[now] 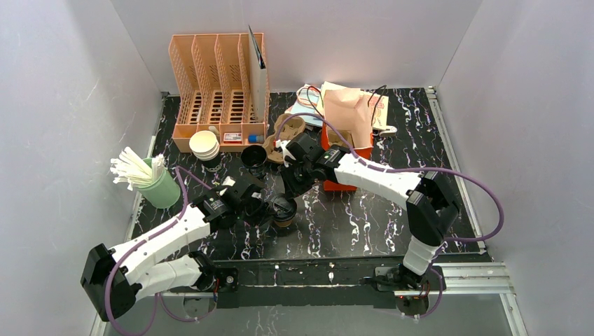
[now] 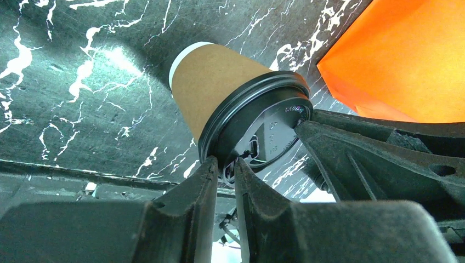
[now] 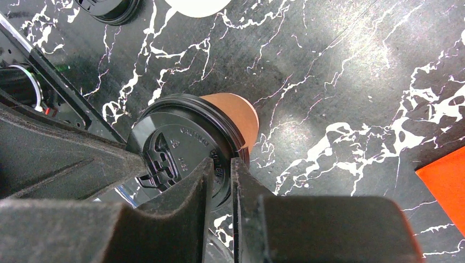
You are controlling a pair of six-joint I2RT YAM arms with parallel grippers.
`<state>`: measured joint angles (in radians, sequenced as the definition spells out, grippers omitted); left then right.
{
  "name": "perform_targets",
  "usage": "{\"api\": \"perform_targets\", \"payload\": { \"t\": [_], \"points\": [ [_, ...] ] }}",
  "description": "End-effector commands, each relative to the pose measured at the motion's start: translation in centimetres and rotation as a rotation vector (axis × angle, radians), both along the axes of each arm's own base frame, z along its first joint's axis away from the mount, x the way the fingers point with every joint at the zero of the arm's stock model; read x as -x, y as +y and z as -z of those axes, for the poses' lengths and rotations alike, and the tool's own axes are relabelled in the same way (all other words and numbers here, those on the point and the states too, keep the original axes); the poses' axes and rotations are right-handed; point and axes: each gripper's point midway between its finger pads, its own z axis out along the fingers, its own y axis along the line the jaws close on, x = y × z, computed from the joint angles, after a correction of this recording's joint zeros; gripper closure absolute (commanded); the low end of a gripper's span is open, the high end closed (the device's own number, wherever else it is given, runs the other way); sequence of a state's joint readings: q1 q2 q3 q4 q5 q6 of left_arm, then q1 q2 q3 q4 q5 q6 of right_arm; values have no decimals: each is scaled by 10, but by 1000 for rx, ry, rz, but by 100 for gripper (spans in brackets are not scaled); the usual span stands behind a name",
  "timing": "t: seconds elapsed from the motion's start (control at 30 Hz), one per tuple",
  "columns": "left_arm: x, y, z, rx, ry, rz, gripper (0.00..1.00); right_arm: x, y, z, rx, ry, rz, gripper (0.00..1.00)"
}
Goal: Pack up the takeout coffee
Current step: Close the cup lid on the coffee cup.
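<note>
Round black plastic lid (image 2: 263, 126) on brown kraft-paper cup (image 2: 219, 82) | pressed from above by closed left and right jaws | even pressure advised

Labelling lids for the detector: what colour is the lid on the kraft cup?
Black lid, on the brown cup; it shows clearest in the right wrist view.

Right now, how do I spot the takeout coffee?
Find the orange box near the middle of the black marble-patterned table. Just left of it, toward the near edge, stands a small brown kraft-paper cup with a black plastic lid; the neighbouring black paper cup has dark sides.
</note>
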<state>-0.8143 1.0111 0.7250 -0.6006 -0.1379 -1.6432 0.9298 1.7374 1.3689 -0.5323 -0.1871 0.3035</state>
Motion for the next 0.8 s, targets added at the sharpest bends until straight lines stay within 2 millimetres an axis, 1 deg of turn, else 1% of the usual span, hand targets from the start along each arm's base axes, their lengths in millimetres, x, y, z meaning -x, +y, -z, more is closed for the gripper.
{"api": "perform_targets", "payload": {
  "t": [0.0, 0.2, 0.4, 0.6, 0.7, 0.77],
  "points": [
    [12, 17, 24, -76, 56, -12, 83, 10, 2, 4, 15, 46, -33, 74],
    [17, 21, 30, -86, 75, -8, 83, 14, -2, 11, 35, 65, -36, 75],
    [22, 25, 38, -91, 90, -13, 83, 21, -12, 25, 89, 102, -33, 76],
    [28, 27, 47, -103, 116, -3, 83, 24, -21, 35, 127, 114, -26, 77],
    [29, 27, 49, -107, 118, 3, 83, 21, -20, 32, 128, 101, -19, 78],
    [26, 27, 43, -112, 105, 6, 83, 16, -16, 21, 106, 74, -15, 78]
  ]
}}
